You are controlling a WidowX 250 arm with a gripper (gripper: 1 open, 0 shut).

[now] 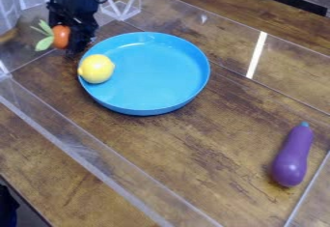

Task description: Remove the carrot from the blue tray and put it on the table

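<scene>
The black gripper [73,28] stands at the far left corner of the scene, pointing steeply down at the tabletop [194,144], just beyond the far-left rim of the blue tray [161,91]. Its dark fingers merge with the arm above them, so how far they are spread around the carrot cannot be told from this view.

Just beside the gripper, on its left in the picture, is the carrot [60,38]: a small orange-red shape with a green leafy top [44,27] pointing up and to the left. It is held off the wood outside the tray, in the gripper's lower end.

The blue tray sits near the gripper, a round, low-rimmed dish on the dark, glossy planks. Inside it, against the left rim, sits a yellow lemon [96,69]; the rest of the dish is bare blue.

Well apart from all this, near the right edge of the picture, a purple eggplant [292,156] lies on the tabletop with its stem end pointing away from the camera. Clear plastic edging [77,144] runs along the near side of the tabletop and around the far left corner.
</scene>
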